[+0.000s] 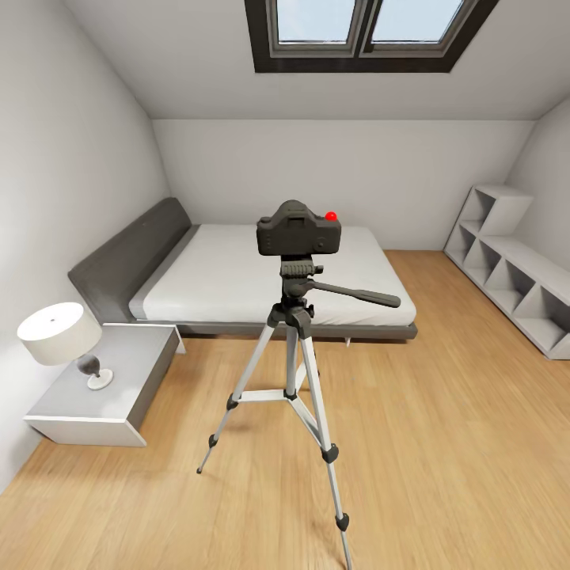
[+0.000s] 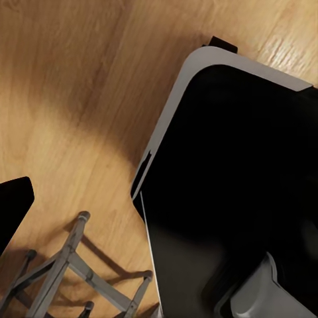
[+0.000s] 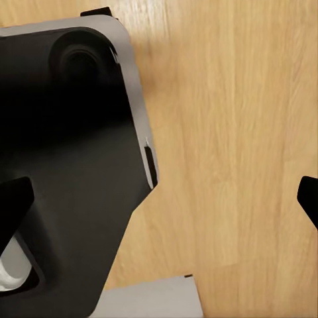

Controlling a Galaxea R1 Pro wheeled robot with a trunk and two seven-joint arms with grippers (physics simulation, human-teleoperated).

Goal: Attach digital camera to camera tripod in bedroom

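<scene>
On top of the camera tripod [image 1: 296, 372] I see the digital camera [image 1: 298, 228], before the bed [image 1: 261, 277]. Both end effectors are open and empty.

A light wood plank floor [image 1: 443, 443] is seen across the bedroom. On it stand a tall silver-legged camera tripod [image 1: 294, 380], its black feet spread apart, a low grey bed [image 1: 261, 277] with a white mattress, a grey bedside cabinet [image 1: 111, 388] and a white stepped shelf unit [image 1: 514, 269] along the wall. A white-shaded lamp [image 1: 67, 340] is carried on the cabinet.
</scene>
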